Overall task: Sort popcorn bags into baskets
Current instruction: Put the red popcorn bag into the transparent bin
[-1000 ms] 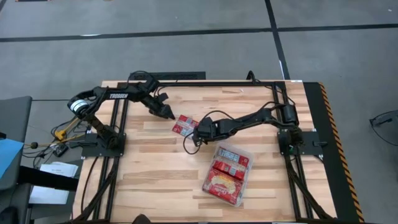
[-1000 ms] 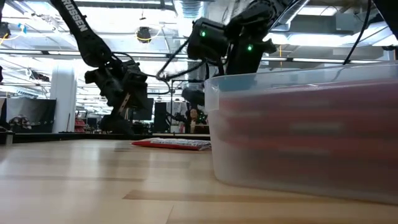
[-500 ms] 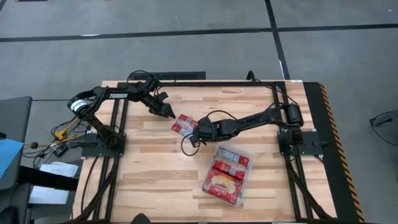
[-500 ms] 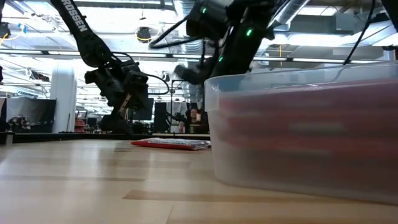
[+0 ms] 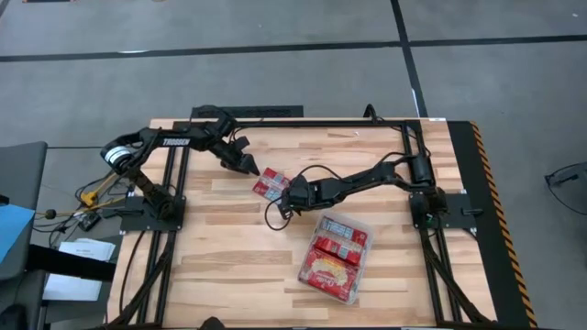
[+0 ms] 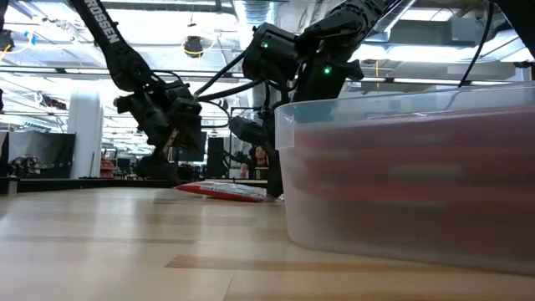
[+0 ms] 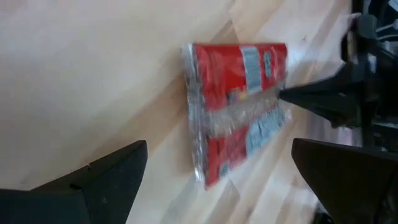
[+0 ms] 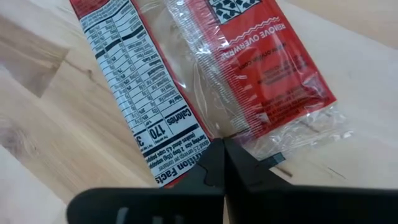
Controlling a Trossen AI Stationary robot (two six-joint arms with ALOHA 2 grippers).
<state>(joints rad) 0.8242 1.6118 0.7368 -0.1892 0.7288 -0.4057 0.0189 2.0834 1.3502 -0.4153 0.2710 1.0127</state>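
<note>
I press my right gripper (image 8: 222, 163) down onto the near edge of the last loose popcorn bag (image 5: 271, 184), with my two fingers brought together into a single tip rather than spread around it. The packet lies flat on the wooden table (image 5: 229, 257), nutrition label up, so there is no edge standing proud to pinch. My guess is that I am pinning or nudging it to raise a lip first.

My left gripper (image 5: 249, 166) hovers just beside the bag's far side with its fingers spread wide, the packet lying between them in its wrist view. I judge it is there to stop the bag sliding away, or to take it once it lifts.

The clear plastic basket (image 5: 365, 240) sits nearby toward the front of the table, already holding several red packets stacked flat. That leaves a short carry for this one.
</note>
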